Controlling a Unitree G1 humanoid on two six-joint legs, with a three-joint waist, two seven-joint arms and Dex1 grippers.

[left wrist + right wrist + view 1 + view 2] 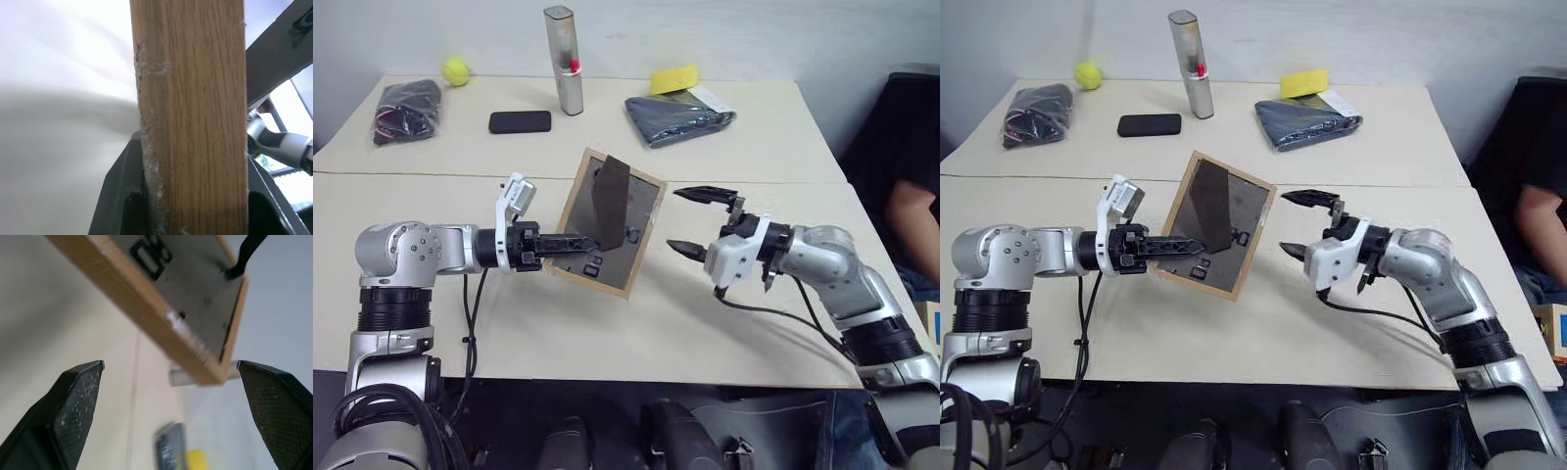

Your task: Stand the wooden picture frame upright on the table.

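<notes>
Cream tabletop runs wide beneath us: the table (724, 323) is two flat tops butted at a thin seam, a pale wall behind the far edge. Along the back, well away from our work, lie a dark bundle (408, 110), a folded dark cloth (680, 119) with a yellow sponge (674, 78) beside it, a tall grey canister (564, 59), a black phone (520, 121) and a yellow ball (456, 70). A person's arm (913, 217) shows at the right edge.

We hold the wooden picture frame (638, 220) up off the table, between our two arms, tilted with its dark back toward us and the fold-out stand (611, 204) swung out from it. Our left gripper (570, 241) reaches in level from the left, clamped on the frame's near wooden edge; the left wrist view has the wood grain pinched between the two fingers. We judge the frame is carried this way so the stand hangs free before being set down.

Our right gripper (693, 220) waits just beside the frame's right edge, jaws spread wide and holding nothing, likely ready to steady the frame or set the stand
</notes>
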